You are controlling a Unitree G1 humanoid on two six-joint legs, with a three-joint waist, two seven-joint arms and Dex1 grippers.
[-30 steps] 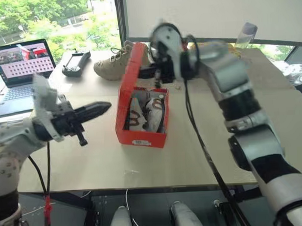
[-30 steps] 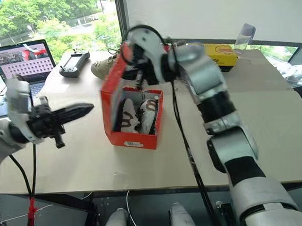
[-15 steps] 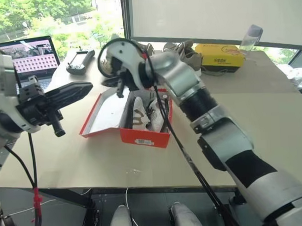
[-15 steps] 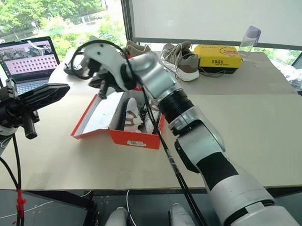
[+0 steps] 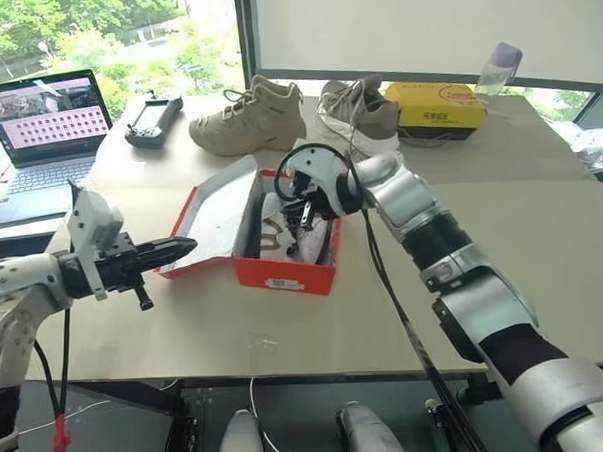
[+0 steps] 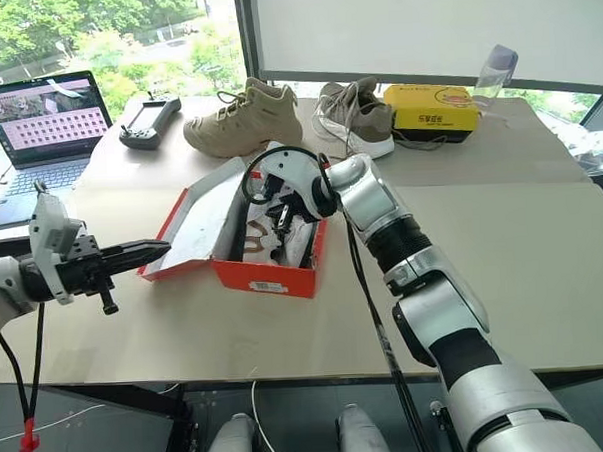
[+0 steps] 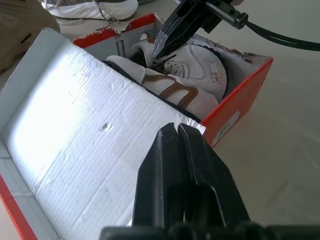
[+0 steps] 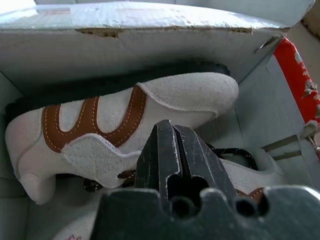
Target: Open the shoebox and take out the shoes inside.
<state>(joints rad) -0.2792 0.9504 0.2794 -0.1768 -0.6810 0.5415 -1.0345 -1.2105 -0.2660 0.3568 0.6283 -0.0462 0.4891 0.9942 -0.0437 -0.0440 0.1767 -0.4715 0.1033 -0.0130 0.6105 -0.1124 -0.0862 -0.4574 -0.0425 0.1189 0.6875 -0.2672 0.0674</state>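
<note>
Right gripper [image 5: 299, 218] is hanging inside the open shoebox [image 5: 284, 272], fingers [image 8: 172, 150] pressed nearly together with at most a hairline gap, nothing between them. The tips are sitting just over the shoes [image 8: 125, 117], about where the laces show between the pair, not pinching either one as far as I can tell.

Left gripper [image 5: 174, 248] is hovering beside the flopped-open lid [image 7: 85, 150], jaws fully shut, empty, apart from the cardboard.

The box is sitting mid-table, lid lying back toward the robot's left, white inside facing up. Both white sneakers with brown stripes and black soles are lying inside, side by side, filling the tray.

The tan boot [image 5: 247, 116], grey-and-white sneaker [image 5: 361, 108], yellow box [image 5: 437, 108], laptop [image 5: 42, 137] and handheld controller [image 5: 152, 120] are all sitting at the far edge, well apart from the work.

My read: the opening step is done, the extraction step is starting.

The next move calls for spreading the right jaws, dropping onto one shoe's upper or collar, closing and lifting straight up. The fit is tight, so the box may be dragging along with the shoe; the left gripper could be pinning the lid or wall.
</note>
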